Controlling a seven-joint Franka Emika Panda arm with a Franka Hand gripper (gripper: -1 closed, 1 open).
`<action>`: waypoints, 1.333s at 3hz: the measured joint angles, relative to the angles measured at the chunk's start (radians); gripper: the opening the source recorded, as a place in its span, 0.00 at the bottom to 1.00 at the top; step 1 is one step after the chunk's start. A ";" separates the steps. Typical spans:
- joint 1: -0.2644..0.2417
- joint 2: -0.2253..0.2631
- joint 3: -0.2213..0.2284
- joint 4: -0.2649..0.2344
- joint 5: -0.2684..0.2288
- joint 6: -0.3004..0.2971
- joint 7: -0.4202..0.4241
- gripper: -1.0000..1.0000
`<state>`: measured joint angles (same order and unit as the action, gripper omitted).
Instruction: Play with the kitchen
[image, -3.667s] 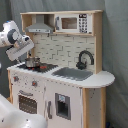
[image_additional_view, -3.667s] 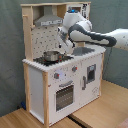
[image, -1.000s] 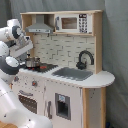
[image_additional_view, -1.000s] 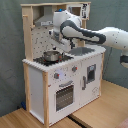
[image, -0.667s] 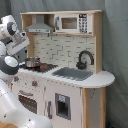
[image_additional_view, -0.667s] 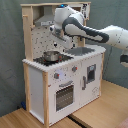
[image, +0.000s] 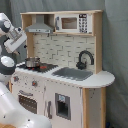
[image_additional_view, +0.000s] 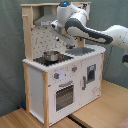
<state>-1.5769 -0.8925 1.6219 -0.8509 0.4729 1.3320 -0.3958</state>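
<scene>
The kitchen (image: 60, 75) is standing upright on the wooden floor (image_additional_view: 100, 112), against a grey curtain. It is likely rigid and too heavy to lift; the oven door (image_additional_view: 64, 95) handle and knobs (image_additional_view: 56, 76) are offering holds. A pot (image_additional_view: 50, 55) is sitting on the stovetop. The end effector (image_additional_view: 64, 36) is hovering above and in front of the pot; finger state cannot be determined.

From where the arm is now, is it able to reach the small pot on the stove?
Probably yes. The pot sits uncovered on the stovetop of the kitchen, and the arm hangs just above and in front of it. Only the hood overhead narrows the way down; nothing else stands between them.
</scene>
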 joint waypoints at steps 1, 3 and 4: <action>0.033 0.000 -0.045 0.000 -0.083 -0.010 -0.057 1.00; 0.111 0.000 -0.117 -0.003 -0.263 -0.022 -0.164 1.00; 0.139 0.000 -0.127 -0.005 -0.354 -0.020 -0.213 1.00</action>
<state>-1.4382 -0.8924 1.4951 -0.8555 0.1185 1.3119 -0.6088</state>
